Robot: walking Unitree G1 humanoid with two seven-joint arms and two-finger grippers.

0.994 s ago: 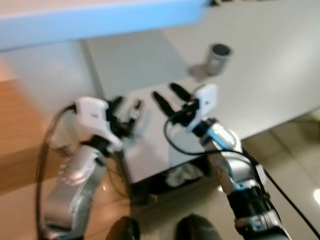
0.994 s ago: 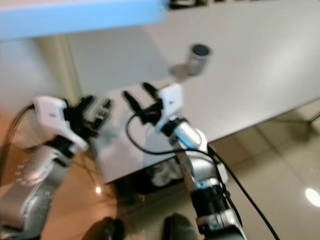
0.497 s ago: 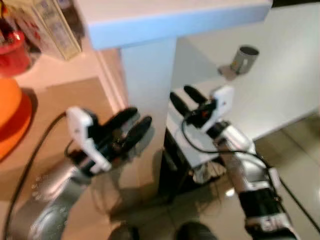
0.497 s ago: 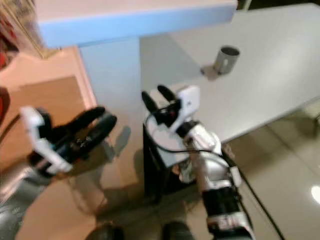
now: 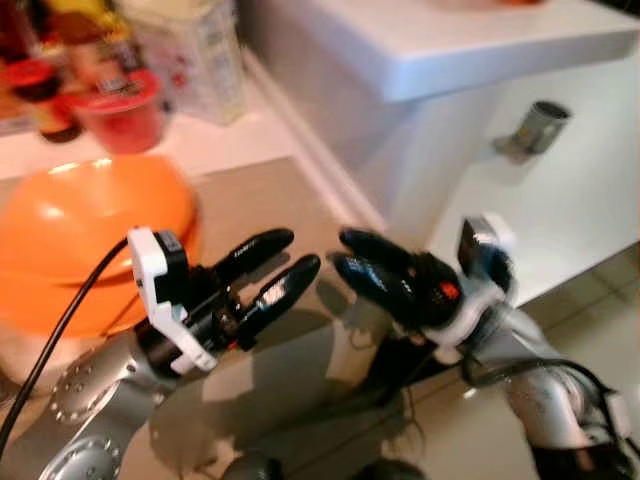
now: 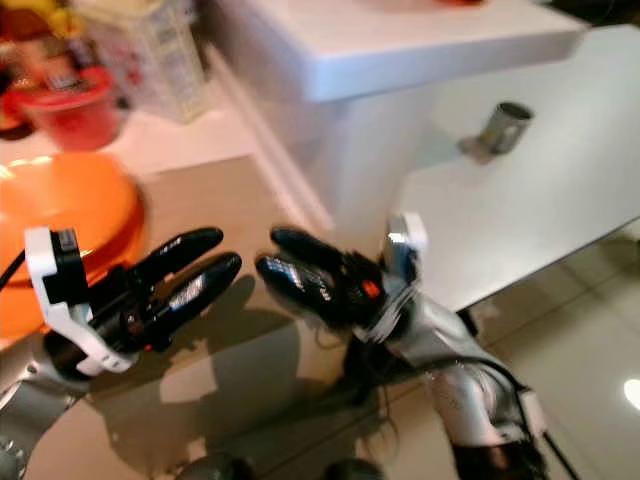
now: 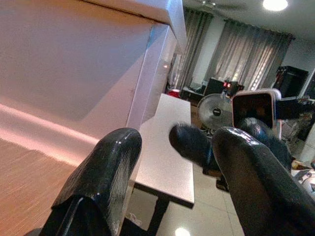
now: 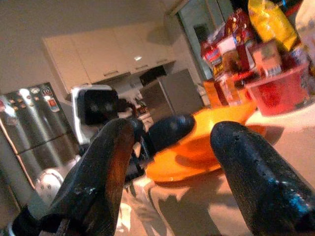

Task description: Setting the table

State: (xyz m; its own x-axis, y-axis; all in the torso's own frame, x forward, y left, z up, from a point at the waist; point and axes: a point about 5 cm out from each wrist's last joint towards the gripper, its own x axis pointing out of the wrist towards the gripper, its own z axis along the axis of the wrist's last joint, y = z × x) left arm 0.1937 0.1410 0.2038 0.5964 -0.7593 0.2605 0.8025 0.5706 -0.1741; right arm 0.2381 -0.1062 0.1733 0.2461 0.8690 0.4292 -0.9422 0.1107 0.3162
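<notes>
Home kitchen, steel fridge (image 8: 22, 128), wall cabinets (image 8: 108, 61), counter groceries (image 5: 190, 60)

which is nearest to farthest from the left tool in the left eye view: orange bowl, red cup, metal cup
1. Orange bowl, just beyond the left tool, on its left.
2. Red cup, farther back on the counter.
3. Metal cup, far right on the white table.

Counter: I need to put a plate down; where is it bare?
Bare wood lies on the counter between the orange bowl and the white ledge. The back corner is crowded: red cup, bottles, carton.
</notes>
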